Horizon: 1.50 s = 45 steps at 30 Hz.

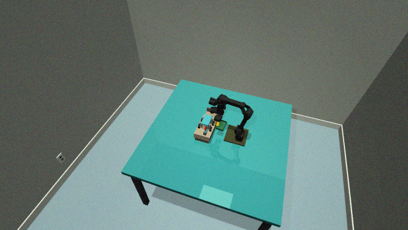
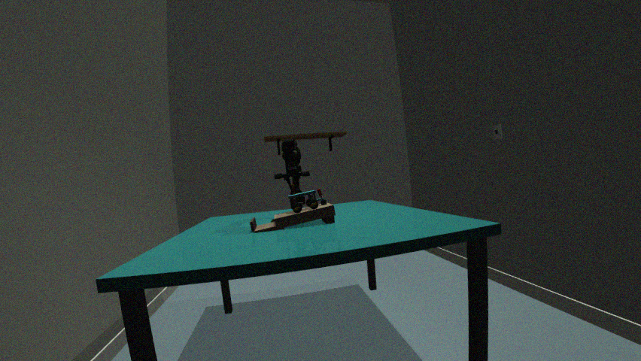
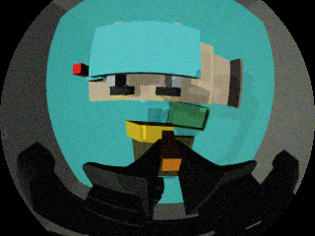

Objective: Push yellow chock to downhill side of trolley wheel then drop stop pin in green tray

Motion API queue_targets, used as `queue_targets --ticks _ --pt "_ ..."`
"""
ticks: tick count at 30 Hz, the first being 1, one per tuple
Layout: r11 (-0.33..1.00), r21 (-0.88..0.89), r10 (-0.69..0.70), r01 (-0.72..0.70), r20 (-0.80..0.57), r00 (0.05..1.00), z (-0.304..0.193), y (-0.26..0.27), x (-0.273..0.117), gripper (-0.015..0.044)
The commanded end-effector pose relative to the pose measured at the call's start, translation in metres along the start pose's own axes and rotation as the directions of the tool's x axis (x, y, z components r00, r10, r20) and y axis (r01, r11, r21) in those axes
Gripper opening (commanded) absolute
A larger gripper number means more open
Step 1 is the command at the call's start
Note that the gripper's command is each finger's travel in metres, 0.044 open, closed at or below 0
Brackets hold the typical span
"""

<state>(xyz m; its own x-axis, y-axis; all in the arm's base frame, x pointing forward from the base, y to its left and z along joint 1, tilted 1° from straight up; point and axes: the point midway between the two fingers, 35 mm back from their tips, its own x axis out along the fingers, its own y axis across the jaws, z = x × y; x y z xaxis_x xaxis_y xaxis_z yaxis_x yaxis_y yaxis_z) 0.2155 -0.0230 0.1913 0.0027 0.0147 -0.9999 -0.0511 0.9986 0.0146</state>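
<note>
The gripper (image 1: 218, 119) (image 3: 170, 147) is shut on the yellow chock's orange handle (image 3: 171, 164). The yellow chock (image 1: 217, 123) (image 3: 143, 132) hangs from the fingers beside the ramp, off its surface; its black base is hard to make out. The trolley, with a light blue deck (image 1: 206, 120) (image 2: 302, 193) (image 3: 148, 49), stands on the beige ramp (image 1: 201, 133) (image 2: 300, 218) (image 3: 222, 74). The red-headed stop pin (image 1: 205, 128) (image 2: 320, 192) (image 3: 79, 69) stands at the trolley's uphill end. The green tray (image 1: 221, 125) (image 3: 188, 115) lies beside the ramp, near the chock in view.
A dark end stop (image 2: 253, 224) (image 3: 236, 84) stands at the ramp's low end. The arm's base stands on a wooden board (image 1: 230, 136) on the teal table (image 1: 171, 159) (image 2: 206, 264). The arm arches over the tray side. A brown shelf (image 2: 305, 136) shows above the arm in the exterior view.
</note>
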Motion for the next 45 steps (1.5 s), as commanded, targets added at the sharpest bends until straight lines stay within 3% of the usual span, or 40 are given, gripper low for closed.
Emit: queue_targets --ticks 1,25,32,45 --pt "1.0 -0.003 -0.007 0.007 0.006 1.0 0.004 -0.015 0.001 0.0" --pt "1.0 -0.003 -0.016 0.016 0.007 1.0 0.023 -0.106 0.008 0.0" --pt "0.995 -0.004 0.096 -0.096 0.006 0.995 0.023 -0.11 0.008 0.0" --pt "0.995 -0.005 0.1 -0.1 0.008 0.995 0.047 -0.113 0.013 0.0"
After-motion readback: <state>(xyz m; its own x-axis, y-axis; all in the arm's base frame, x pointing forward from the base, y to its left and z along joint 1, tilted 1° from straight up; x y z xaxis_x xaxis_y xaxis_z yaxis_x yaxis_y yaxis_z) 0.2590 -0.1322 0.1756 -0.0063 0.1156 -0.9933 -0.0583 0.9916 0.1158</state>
